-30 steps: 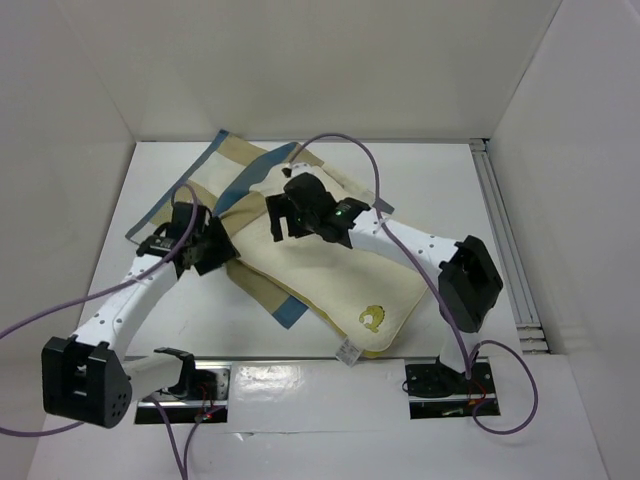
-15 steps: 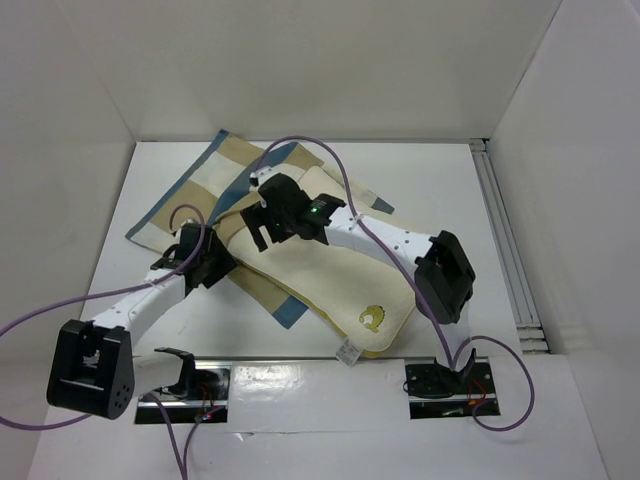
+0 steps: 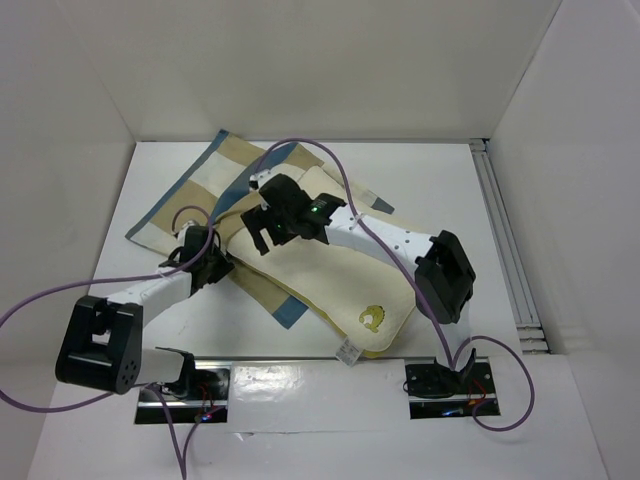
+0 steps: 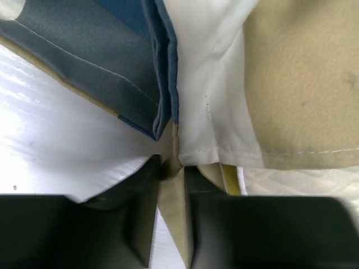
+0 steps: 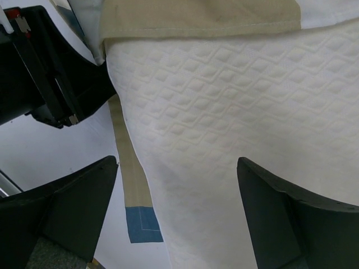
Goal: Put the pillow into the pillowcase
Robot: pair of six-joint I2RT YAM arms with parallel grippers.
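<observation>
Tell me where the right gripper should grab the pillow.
Pinch the pillow by its side edge just outside the pillowcase hem, from above: the open right gripper straddles that edge, and the plump middle looks too wide.

Under the right gripper (image 5: 176, 165), whose fingers are black, we see the pillow (image 5: 224, 129): cream-white, quilted in small diamonds. Beyond the fingers the pillowcase (image 5: 202, 19) hem runs in tan. Beside the left-hand finger we see a tan strip ending in a blue square. Ahead of the black left gripper (image 4: 171, 168) we find the pillowcase's checks: slate blue to the left, white straight ahead and tan to the right, with tan cloth between the fingers. From above we note a yellow emblem (image 3: 372, 318) on the pillow, purple cables (image 3: 300, 141) and a white table (image 3: 440, 190).
</observation>
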